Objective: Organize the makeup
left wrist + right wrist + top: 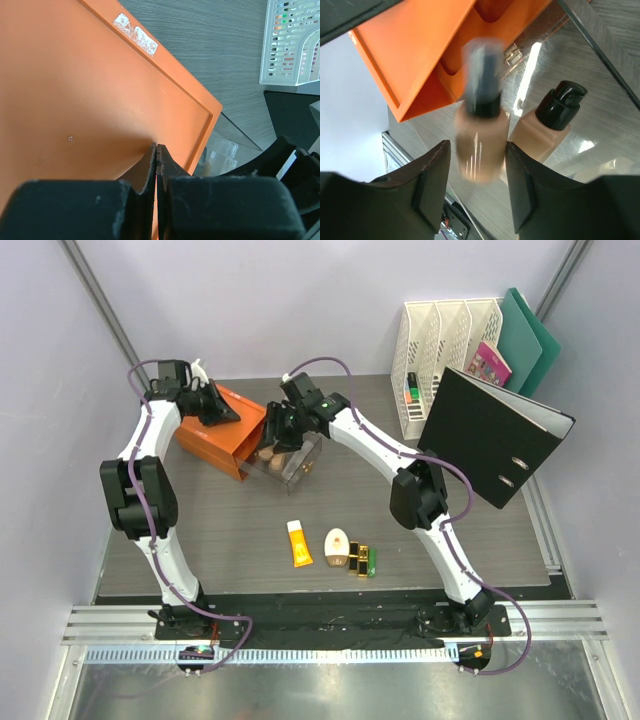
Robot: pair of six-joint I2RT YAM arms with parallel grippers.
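Note:
My left gripper (157, 146) is shut, its tips pressed on the top of the orange box (75, 90) at the back left (215, 435). My right gripper (280, 435) hangs open over the clear tray (303, 472). A beige dark-capped foundation bottle (482, 135) shows blurred between its fingers (432, 165), with a thin gap on each side. A second foundation bottle (545, 125) lies in the tray beside it. Near the front edge lie an orange-yellow tube (299, 543), a cream oval compact (337, 548), black-gold lipsticks (358, 559) and a small green tube (372, 562).
The tray is the box's own drawer, pulled out. A white file rack (440, 360) with a pink booklet (490, 364) and green folders (525, 335) stands at the back right. In front of the rack a black binder (495, 435) stands closed.

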